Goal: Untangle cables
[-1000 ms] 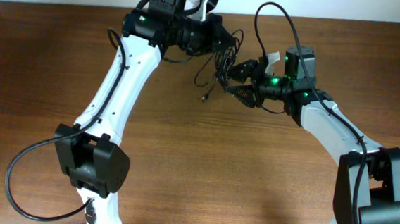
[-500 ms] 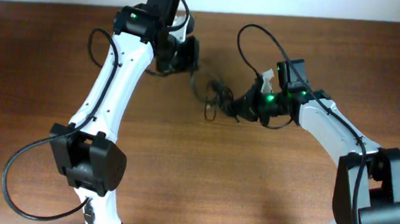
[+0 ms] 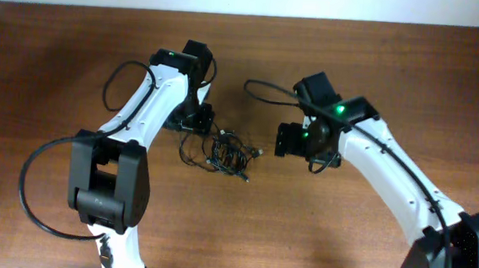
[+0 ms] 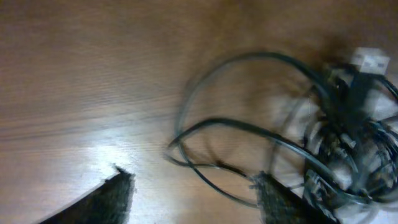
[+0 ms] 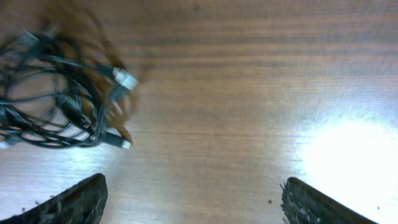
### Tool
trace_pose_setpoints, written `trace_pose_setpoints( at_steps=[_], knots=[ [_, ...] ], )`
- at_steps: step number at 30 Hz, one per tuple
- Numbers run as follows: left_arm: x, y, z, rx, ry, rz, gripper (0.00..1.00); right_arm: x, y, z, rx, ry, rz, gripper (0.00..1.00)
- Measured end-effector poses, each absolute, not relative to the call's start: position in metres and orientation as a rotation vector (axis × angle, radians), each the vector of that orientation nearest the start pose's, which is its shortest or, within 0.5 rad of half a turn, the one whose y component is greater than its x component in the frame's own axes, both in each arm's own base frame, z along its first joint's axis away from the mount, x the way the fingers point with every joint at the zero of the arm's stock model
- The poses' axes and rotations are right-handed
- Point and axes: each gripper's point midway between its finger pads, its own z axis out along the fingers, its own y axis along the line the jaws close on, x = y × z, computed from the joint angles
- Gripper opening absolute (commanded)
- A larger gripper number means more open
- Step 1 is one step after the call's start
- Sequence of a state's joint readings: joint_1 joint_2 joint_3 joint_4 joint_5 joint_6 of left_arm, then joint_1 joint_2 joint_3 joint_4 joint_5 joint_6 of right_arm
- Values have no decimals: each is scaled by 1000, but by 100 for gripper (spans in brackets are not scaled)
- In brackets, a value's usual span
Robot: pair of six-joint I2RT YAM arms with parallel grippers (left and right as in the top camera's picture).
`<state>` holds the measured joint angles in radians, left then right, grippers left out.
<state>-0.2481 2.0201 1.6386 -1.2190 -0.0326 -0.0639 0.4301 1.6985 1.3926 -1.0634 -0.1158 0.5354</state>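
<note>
The thin black cables (image 3: 225, 154) lay in one knotted clump on the brown wooden table (image 3: 316, 241), between the two arms and touching neither. The left gripper (image 3: 198, 118) stood just beside the clump's left edge. Its wrist view, which was blurred, showed the fingers spread, with one outlying loop (image 4: 214, 122) running across the gap ahead of them and nothing pinched. The right gripper (image 3: 283, 140) stood near the clump's right side, fingers wide apart and empty. In its wrist view the clump (image 5: 56, 106) sat off to the upper left, outside the line of the fingers. Assessment: the step in hand was taking a new hold. The left gripper would do best to close on the single outlying loop, not the dense knot. The right gripper needed to shift toward the clump and take a free silver-tipped plug (image 5: 126, 81) end. Pulling apart slowly would limit tightening of the knot.
</note>
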Motion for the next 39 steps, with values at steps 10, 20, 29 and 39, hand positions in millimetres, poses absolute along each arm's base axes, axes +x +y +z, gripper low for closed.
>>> trace_pose_setpoints(
  at_steps=[10,20,29,39],
  knots=[
    [357,-173,99,562,3051,-584,44,346,95,172,318,2933,318,96],
    [345,-186,69,-480,3024,60,53,345,95,172,287,2941,313,97],
    [346,-209,63,-519,2958,62,47,344,95,172,254,2947,308,98],
    [361,-198,40,-523,2859,137,33,344,95,171,250,2948,307,97]
  ],
)
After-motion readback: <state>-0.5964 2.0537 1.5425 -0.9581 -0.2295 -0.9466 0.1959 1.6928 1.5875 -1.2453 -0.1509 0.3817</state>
